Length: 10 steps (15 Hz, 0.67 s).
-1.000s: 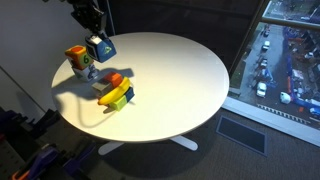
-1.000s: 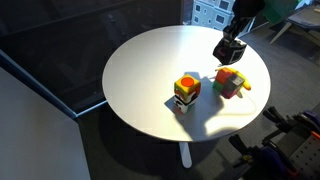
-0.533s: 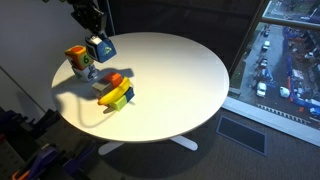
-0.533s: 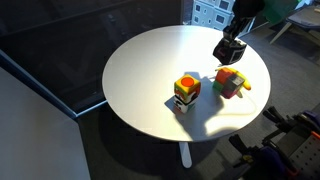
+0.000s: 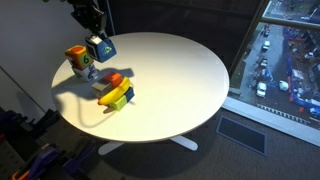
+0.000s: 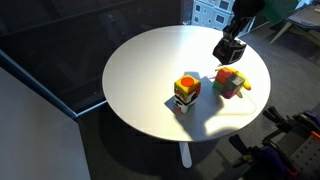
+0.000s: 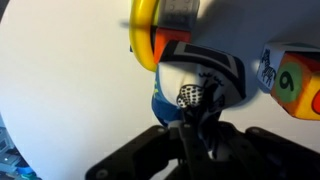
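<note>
While I hang over the counter (image 5: 180,80), my pincer (image 5: 96,38): clenched on the blue cube (image 5: 102,48), gripping it from above.
Blue cube: by the counter's rim in both exterior views; its underside is well clear of the top.
Wrist view: the blue cube (image 7: 200,85) sits between my fingers (image 7: 188,128) (its near face is white and dark).
Block tower (image 5: 78,60): upright, just beside the blue cube, orange on top.
Toy pile (image 5: 115,92): yellow, red and green pieces lying near the tower, apart from the blue cube.
Yellow piece (image 7: 145,35): curved, just past the cube in the wrist view.
</note>
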Available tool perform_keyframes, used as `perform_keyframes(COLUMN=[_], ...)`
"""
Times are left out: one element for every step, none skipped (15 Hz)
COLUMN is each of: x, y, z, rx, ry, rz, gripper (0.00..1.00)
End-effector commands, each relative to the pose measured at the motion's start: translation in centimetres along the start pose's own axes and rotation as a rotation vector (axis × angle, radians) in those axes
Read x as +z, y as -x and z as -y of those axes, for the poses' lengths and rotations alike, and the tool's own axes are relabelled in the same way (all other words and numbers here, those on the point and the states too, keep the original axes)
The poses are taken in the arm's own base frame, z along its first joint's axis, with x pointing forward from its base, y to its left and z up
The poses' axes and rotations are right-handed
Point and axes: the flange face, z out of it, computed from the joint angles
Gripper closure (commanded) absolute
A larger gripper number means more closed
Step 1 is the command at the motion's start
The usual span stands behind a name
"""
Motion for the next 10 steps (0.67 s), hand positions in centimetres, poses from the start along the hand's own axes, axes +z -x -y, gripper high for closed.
perform_keyframes(x=[-1.2,-1.4,-1.6,-1.8,-2.1,-2.3,-2.5,-2.7,-2.9,-3.1], y=[-0.5,-0.6,-0.7,-0.8,-0.9,-1.1,-1.2,-1.4,-1.6,-1.8], z=[0.1,0.2,0.4,0.5,0.9,1.2,1.6,2.0,2.6,3.1], rx=[-0.006,-0.009,-0.015,-0.02,-0.027,-0.034,-0.044,-0.053,-0.067,-0.078], ry=[0.01,0.008,0.011,0.013,0.008,0.011,0.007,0.01,0.01,0.012], rz=[-0.01,-0.011,-0.015,-0.014,-0.013,-0.014,-0.007,-0.003,0.006,0.014], gripper=[0.95,0.95,0.95,0.95,0.95,0.95,0.95,0.95,0.95,0.95])
